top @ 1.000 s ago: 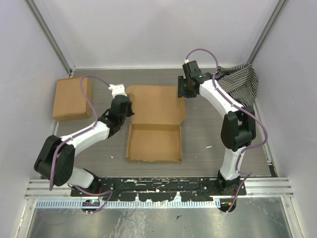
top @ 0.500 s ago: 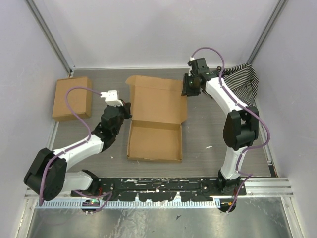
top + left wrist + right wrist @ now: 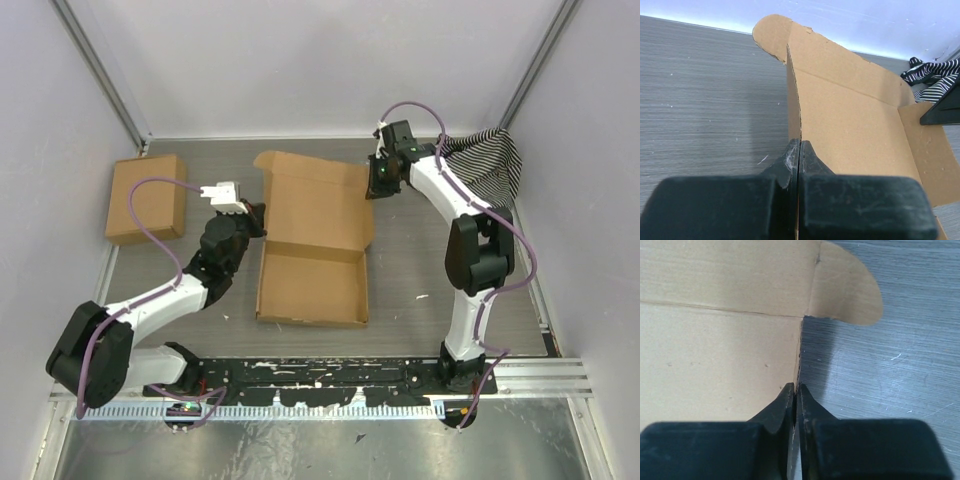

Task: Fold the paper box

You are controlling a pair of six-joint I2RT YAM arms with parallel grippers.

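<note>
The paper box (image 3: 315,245) lies in the middle of the counter (image 3: 420,265), between the two arms. Its near half is already a tray (image 3: 312,290) with low walls standing on every side. The far half, the lid (image 3: 318,205), is open and reaches toward the back wall. The base looks done and the closing is what remains. As I judge it, the lid's side flaps must be turned in, the lid swung over the tray, and its front lip with the rounded tabs tucked down.

The left pincer (image 3: 799,150) is clamped tight on the left side flap (image 3: 793,95), which stands upright along the lid's edge. The right pincer (image 3: 795,390) is likewise closed on the right side flap (image 3: 799,360) (seen edge-on from its wrist, so little more than a line). A rounded tab (image 3: 845,295) juts past the flap, over the counter.

Nothing stands over the tray, so the lid's path toward the arms is free. A squarer cardboard box (image 3: 146,197) sits well apart on the left. The striped cloth (image 3: 485,160) is bunched in the far right corner, near the right arm's forearm, so that side is the tighter one. The enclosure walls bound both sides, with some bare counter behind the lid.
</note>
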